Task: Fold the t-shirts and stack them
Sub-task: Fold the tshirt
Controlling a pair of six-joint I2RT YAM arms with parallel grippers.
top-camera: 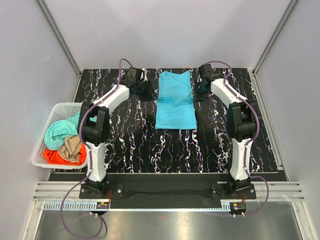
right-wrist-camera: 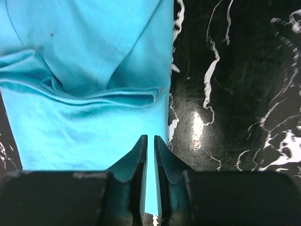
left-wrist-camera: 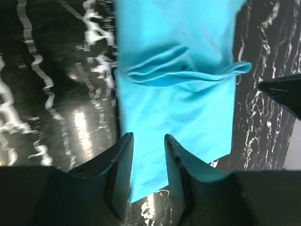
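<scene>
A bright cyan t-shirt (top-camera: 175, 100) lies as a long narrow strip on the black marbled table (top-camera: 125, 145), with a bunched crease across its middle. My left gripper (top-camera: 149, 90) sits at the strip's left edge near the crease. In the left wrist view my left gripper (left-wrist-camera: 148, 137) is open, and the cyan t-shirt (left-wrist-camera: 178, 99) shows between its fingers, not pinched. My right gripper (top-camera: 199, 90) is at the right edge. In the right wrist view my right gripper (right-wrist-camera: 150, 138) has a narrow gap, through which the cyan t-shirt (right-wrist-camera: 84, 122) lies below.
A white lattice basket (top-camera: 60, 107) hangs off the table's left edge. It holds a mint-teal t-shirt (top-camera: 60, 131), a tan one (top-camera: 71, 147) and an orange-red one (top-camera: 52, 156). Grey walls close in the far and side edges.
</scene>
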